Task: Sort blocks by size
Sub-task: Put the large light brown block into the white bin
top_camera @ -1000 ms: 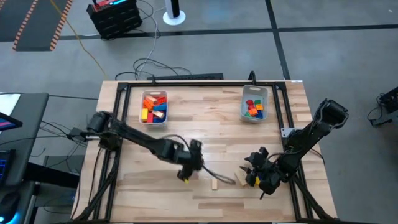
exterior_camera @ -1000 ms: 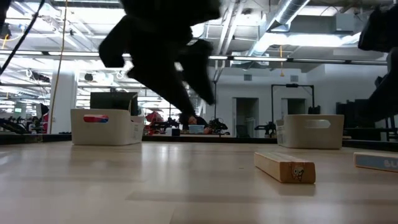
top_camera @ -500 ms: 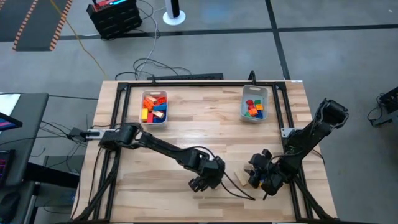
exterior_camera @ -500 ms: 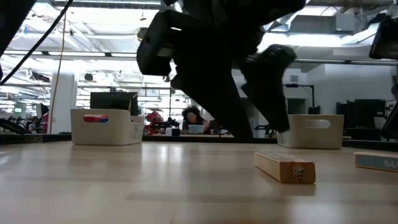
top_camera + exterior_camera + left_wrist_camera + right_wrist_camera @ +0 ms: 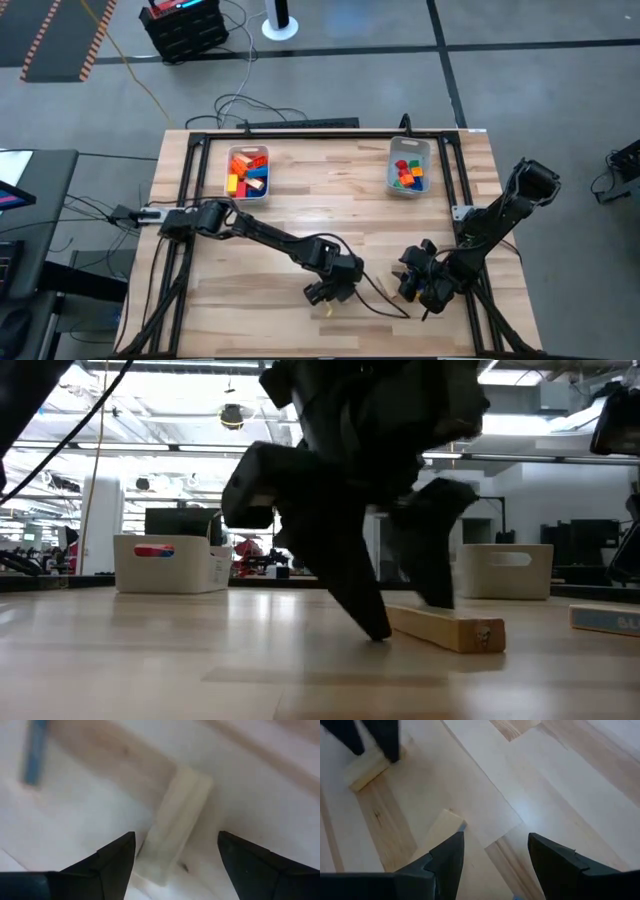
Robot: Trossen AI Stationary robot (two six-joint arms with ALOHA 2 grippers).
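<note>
Left wrist view: open left hand (image 5: 175,865) straddles tan block (image 5: 175,825).

Seen from above, the left gripper (image 5: 330,295) reaches low near the table's (image 5: 330,200) front edge, the right gripper (image 5: 415,280) nearby, two bins of blocks (image 5: 247,172) at the far edge.

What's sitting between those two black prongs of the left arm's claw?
A long tan block lies on the table between the left gripper's open fingers, untouched; the left wrist view shows it.
</note>
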